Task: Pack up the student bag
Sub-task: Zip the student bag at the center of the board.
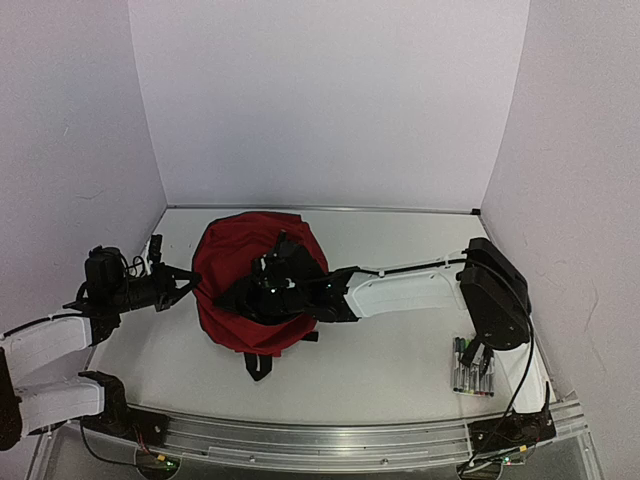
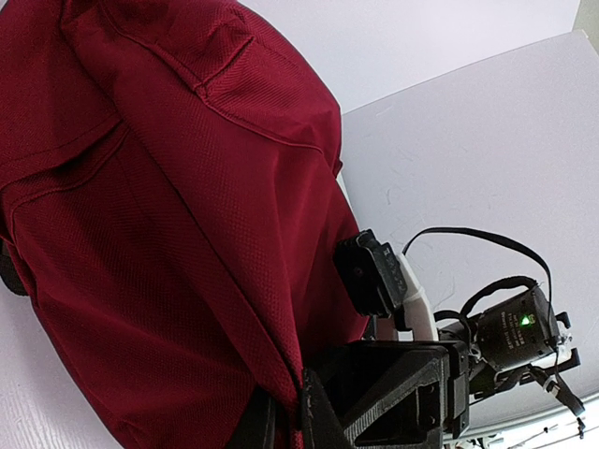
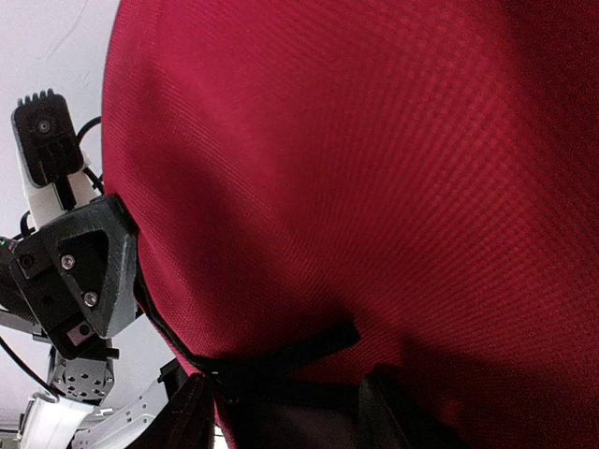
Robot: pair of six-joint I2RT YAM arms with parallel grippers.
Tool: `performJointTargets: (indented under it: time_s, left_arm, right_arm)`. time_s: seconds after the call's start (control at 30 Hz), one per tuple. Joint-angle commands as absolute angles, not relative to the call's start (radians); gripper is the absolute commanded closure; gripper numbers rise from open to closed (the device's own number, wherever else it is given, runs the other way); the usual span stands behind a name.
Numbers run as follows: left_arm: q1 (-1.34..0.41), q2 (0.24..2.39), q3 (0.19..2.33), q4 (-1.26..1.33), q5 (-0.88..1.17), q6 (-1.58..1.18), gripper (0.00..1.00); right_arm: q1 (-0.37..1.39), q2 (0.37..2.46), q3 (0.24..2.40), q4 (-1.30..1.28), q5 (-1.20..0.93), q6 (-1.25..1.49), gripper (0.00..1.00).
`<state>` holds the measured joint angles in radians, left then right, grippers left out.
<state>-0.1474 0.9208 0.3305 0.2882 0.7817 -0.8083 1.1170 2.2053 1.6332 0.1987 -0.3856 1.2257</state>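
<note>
**Overhead view.** The student bag (image 1: 238, 258), dark red, lay slumped on the white table (image 1: 390, 355), left of centre. One black strap (image 1: 258, 365) trailed from its near edge. My left gripper (image 1: 186, 281) met the bag at its left side. My right arm (image 1: 400, 288) extended across from the right, with my right gripper (image 1: 262, 288) on top of the bag. A row of markers (image 1: 472, 366) lay on the table beside that arm's base, well apart from the bag.

**Left wrist view.** My left gripper was closed, with a fold of the bag's red fabric pinched between its jaws at the bottom of the frame. The fabric rose from there and filled the left half of the view.

**Right wrist view.** My right gripper's fingers (image 3: 192, 416) stood partly apart against the red fabric, and a black band (image 3: 281, 360) of the bag crossed just above them. Whether they gripped the cloth I could not tell. My left gripper touched the bag's edge at left.
</note>
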Motion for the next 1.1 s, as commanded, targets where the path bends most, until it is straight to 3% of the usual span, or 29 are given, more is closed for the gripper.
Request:
performJointTargets:
  time_s: [0.0, 0.3, 0.43, 0.8, 1.07]
  left_arm:
    - [-0.148, 0.925, 0.336, 0.381, 0.833, -0.778, 1.00]
    - [-0.148, 0.922, 0.342, 0.376, 0.832, -0.779, 1.00]
    - [-0.147, 0.921, 0.341, 0.376, 0.827, -0.784, 1.00]
    - [-0.147, 0.914, 0.324, 0.393, 0.774, -0.819, 1.00]
    - [-0.148, 0.916, 0.338, 0.311, 0.655, -0.861, 1.00]
  right_arm:
    - [1.119, 2.227, 1.634, 0.321, -0.404, 1.302, 0.51]
    - [1.117, 2.273, 1.684, 0.411, -0.362, 1.325, 0.60]
    - [1.118, 2.286, 1.687, 0.444, -0.355, 1.343, 0.74]
    - [1.115, 2.220, 1.623, 0.497, -0.264, 1.312, 1.00]
    - [1.115, 2.116, 1.504, 0.518, -0.153, 1.252, 1.00]
